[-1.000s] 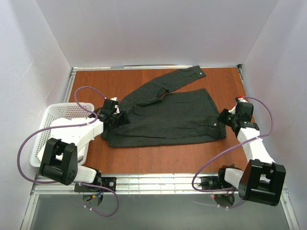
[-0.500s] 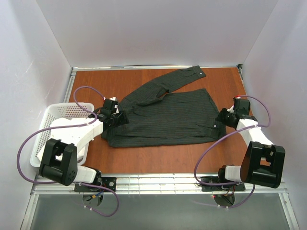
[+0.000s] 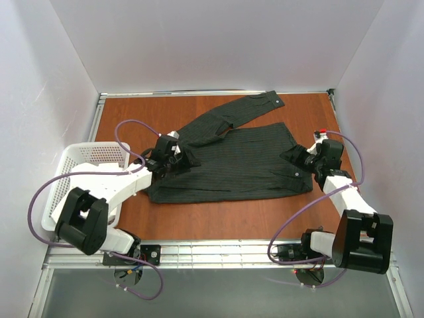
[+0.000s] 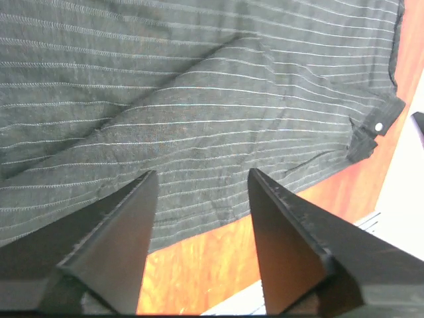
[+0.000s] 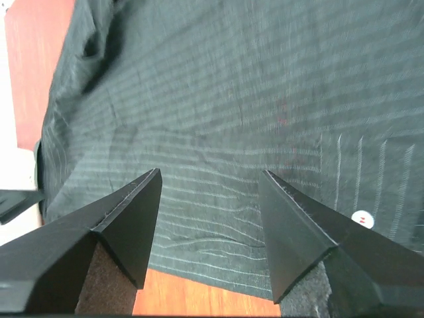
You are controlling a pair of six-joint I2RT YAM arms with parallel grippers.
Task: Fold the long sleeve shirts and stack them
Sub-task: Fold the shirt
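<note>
One long sleeve shirt point(image 3: 232, 162) of dark pinstriped cloth lies flat across the middle of the table, one sleeve point(image 3: 232, 114) reaching to the back. My left gripper point(image 3: 188, 159) hovers over its left part, open, with cloth and bare table showing between the fingers point(image 4: 202, 173). A buttoned cuff point(image 4: 377, 126) shows at the right of the left wrist view. My right gripper point(image 3: 292, 157) is over the shirt's right edge, open with nothing between its fingers point(image 5: 211, 173). The shirt point(image 5: 232, 99) fills the right wrist view, with a white button point(image 5: 361, 217).
A white mesh basket point(image 3: 83, 162) stands at the left edge of the table, beside the left arm. White walls close in the table on three sides. A metal rail point(image 3: 218, 252) runs along the near edge.
My right gripper has opened and moved left over the shirt's right edge. My left gripper has moved right, onto the shirt's left part, and its jaws have narrowed slightly.
</note>
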